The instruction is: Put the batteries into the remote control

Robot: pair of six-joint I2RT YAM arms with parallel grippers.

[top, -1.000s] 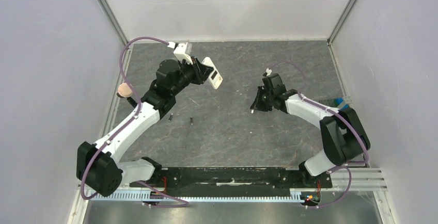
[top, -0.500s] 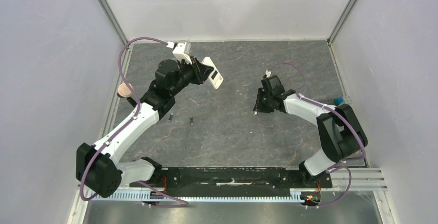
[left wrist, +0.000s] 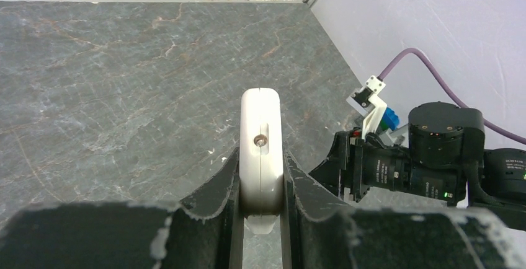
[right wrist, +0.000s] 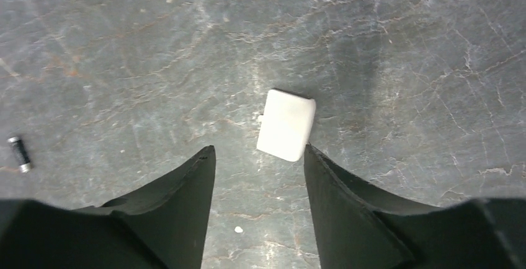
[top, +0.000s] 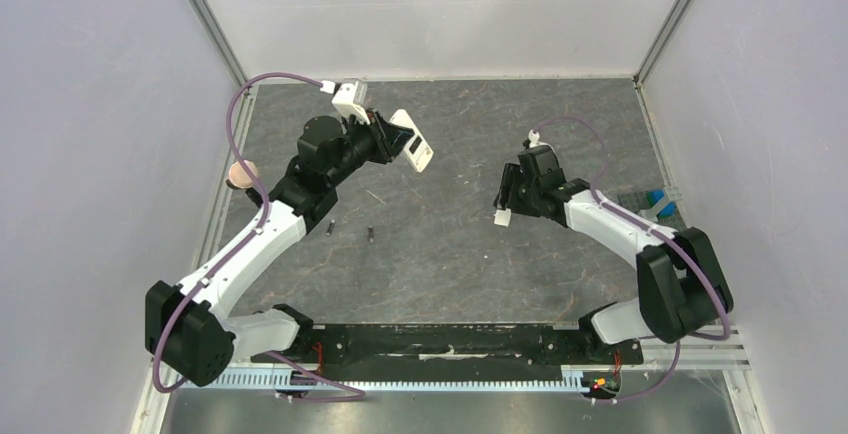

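Note:
The white remote control point(top: 412, 141) is held above the table at the back left, with my left gripper point(top: 395, 140) shut on it. In the left wrist view the remote control point(left wrist: 261, 145) stands edge-on, clamped between both fingers of my left gripper point(left wrist: 261, 188). Two small dark batteries point(top: 329, 226) point(top: 370, 234) lie on the table beside the left arm; one battery point(right wrist: 18, 153) shows at the left of the right wrist view. My right gripper point(top: 505, 199) point(right wrist: 257, 151) is open, holding nothing, just above a small white cover piece point(top: 501, 219) point(right wrist: 286, 125) lying flat on the table.
The grey stone-pattern table point(top: 440, 264) is walled on three sides. A blue object point(top: 655, 199) sits at the right edge behind the right arm. A peach ball point(top: 241, 172) is at the left edge by the left arm. The right arm point(left wrist: 409, 163) shows in the left wrist view.
My right gripper has opened and let go of the white cover piece, which now lies on the table; the right arm drew back to the right. The left arm holds still.

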